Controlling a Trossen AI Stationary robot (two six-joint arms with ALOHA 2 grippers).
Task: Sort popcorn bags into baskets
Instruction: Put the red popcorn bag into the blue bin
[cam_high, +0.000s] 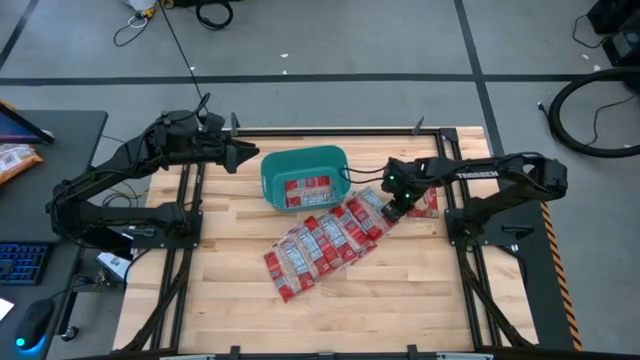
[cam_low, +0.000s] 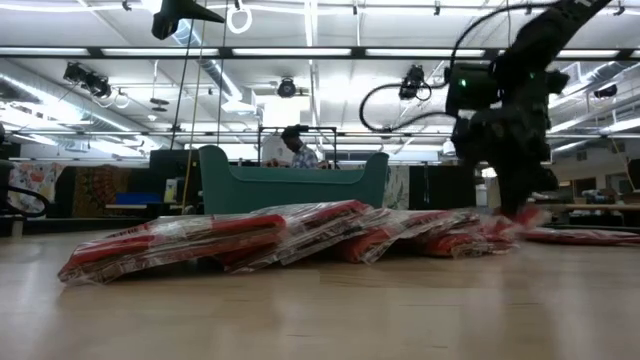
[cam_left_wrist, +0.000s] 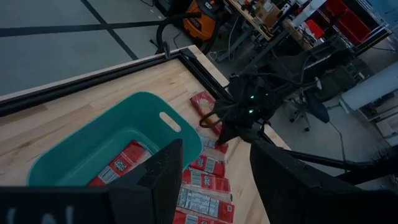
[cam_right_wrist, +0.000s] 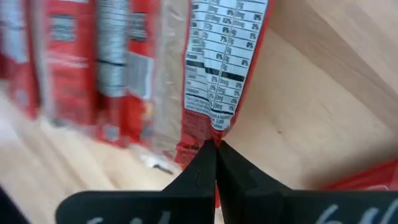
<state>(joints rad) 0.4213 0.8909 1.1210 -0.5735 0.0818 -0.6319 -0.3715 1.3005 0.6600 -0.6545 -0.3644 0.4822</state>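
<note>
Right pincer (cam_right_wrist: 214, 163) down at the worktop (cam_high: 420, 290), on the side of the teal tub (cam_high: 304, 178) away from the left arm, at the near end of the packet row. Fingers pressed together on the corner edge of one red popcorn packet (cam_right_wrist: 224, 62); only a thin fold of film pinched, label panel facing up.

Rest of the popcorn bags (cam_high: 320, 245) fanned in an overlapping row running from the tub out across the worktop; a few already lying inside the tub. One more packet just beyond the pincer, farther from the tub.

Left pincer (cam_high: 248, 157) hovering high above the worktop, fingers apart, holding nothing.

Risks:
- Grip on so little film: likely slip or tear on lifting.
- Packets overlapping: neighbour may drag along or shift the row.
- Packet hanging limp from a corner: could catch on the tub's rim and fall outside.
- Depth of the bite hard to judge; possibly only wrapper seam.
</note>
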